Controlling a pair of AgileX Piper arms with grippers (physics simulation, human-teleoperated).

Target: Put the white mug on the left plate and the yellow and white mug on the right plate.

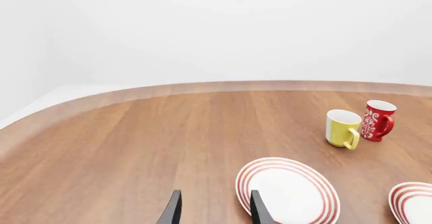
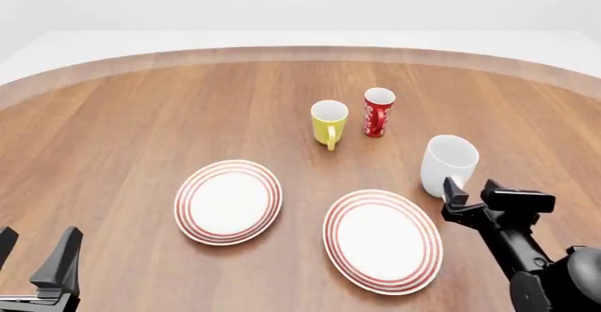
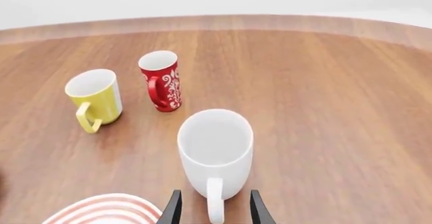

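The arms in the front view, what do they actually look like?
Both are matte black and unmarked. The right arm is a slim, boxy link ending in a blocky head and a rounded dark grey joint near the picture's corner. The left gripper shows two flat, tapering black fingers. No cables or labels show.

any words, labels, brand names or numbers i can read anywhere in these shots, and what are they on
None: no readable text shows in any view.
red mug: white swirl ornament only, no letters or digits.
yellow and white mug: plain.
white mug: plain.
left plate and right plate: thin red rings round the rim, no writing.
left gripper and right gripper: black, no visible markings.
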